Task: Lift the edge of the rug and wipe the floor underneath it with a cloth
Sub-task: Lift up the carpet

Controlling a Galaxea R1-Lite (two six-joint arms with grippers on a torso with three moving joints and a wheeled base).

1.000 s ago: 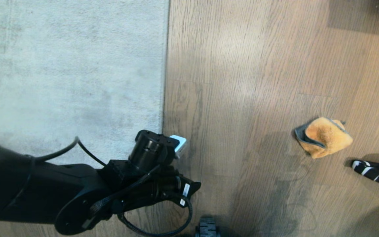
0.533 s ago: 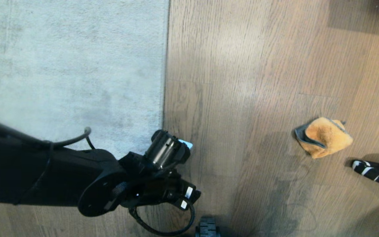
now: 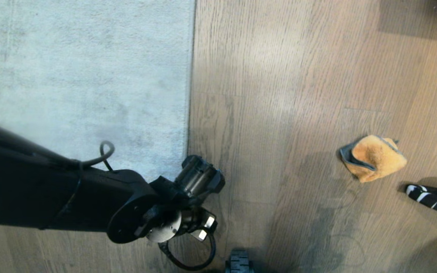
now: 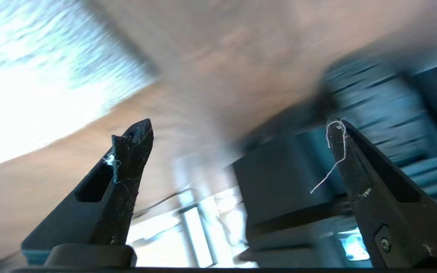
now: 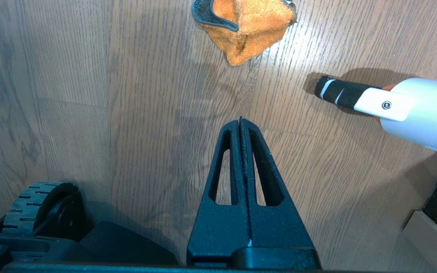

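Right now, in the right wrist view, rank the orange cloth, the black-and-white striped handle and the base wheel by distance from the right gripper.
1. Fuzzy orange cloth, ahead of the right gripper.
2. Black-and-white striped handle, to its right.
3. Black ribbed base wheel, behind, left.

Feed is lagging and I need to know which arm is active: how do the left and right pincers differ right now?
The left pincer stands wide open with nothing between its fingers; the right pincer is shut, fingers pressed together. The left sits low by the rug edge, its arm reaching across the head view; the right hangs over bare floor, nearer the orange cloth. Loose threads cling to the left's fingertips; the right's look clean. Both are black, slotted, and hold nothing.
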